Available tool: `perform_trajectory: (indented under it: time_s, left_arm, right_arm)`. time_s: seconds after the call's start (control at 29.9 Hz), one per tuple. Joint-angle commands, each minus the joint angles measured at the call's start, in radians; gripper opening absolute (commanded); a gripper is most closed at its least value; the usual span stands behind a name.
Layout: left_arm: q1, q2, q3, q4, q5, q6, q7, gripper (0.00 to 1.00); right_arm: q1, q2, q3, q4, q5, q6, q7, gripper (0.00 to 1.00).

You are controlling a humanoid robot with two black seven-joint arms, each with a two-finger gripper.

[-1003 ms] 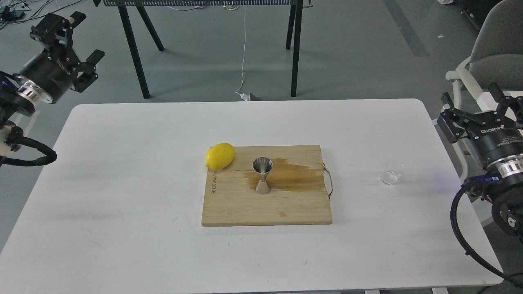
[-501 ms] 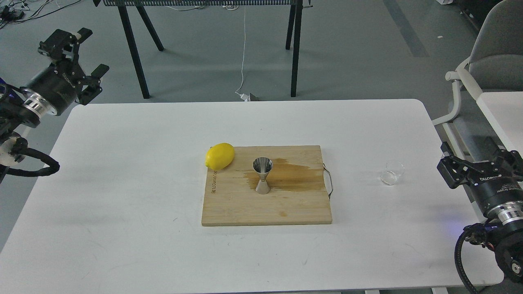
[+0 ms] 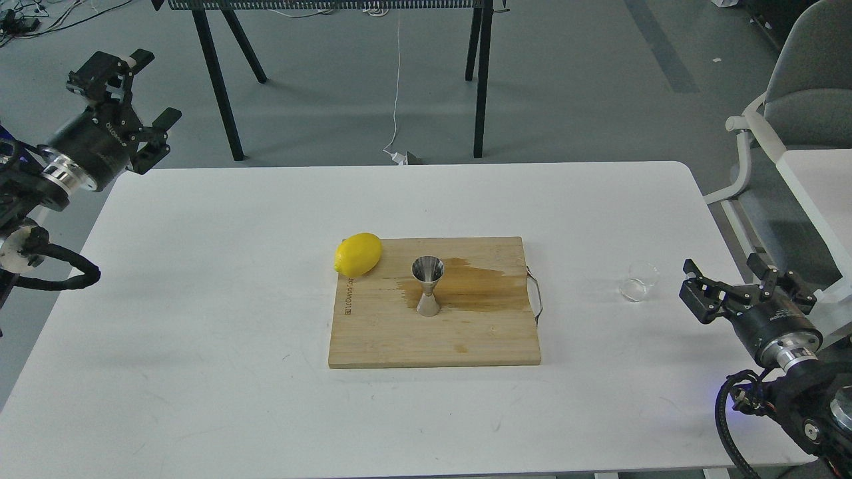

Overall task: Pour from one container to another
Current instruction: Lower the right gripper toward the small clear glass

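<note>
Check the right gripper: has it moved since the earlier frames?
Yes. The right gripper has dropped but is still higher than the glass cup, beside it, open and empty.

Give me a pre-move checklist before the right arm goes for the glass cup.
1. Right gripper open: ok, fingers spread, nothing held.
2. Glass cup upright on the table: ok, standing apart from the gripper.
3. Path between gripper and cup free: ok, only bare tabletop between them.
4. Jigger upright on the cutting board: ok, mouth up.
5. Cup contents: cannot tell, glass too small and clear.
6. Left gripper out of the way: ok, open, beyond the table's far left corner.
</note>
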Motion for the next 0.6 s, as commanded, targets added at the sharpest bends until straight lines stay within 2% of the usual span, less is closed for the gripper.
perform_trajectory:
  time_s: [0.0,0.4,0.57]
  left_arm:
    - [0.000,-0.002,0.000,0.000,0.000,0.000,0.000,1.00]
    - [0.002,-0.003,0.000,0.000,-0.002,0.000,0.000,1.00]
    - [0.002,-0.003,0.000,0.000,-0.001,0.000,0.000,1.00]
  right_arm:
    - [0.015,0.001,-0.004,0.000,-0.006,-0.054,0.002,0.99]
    - [0.090,0.064,-0.011,-0.002,-0.072,-0.207,0.004,0.99]
    - [0.101,0.079,-0.013,-0.006,-0.093,-0.241,0.002,0.99]
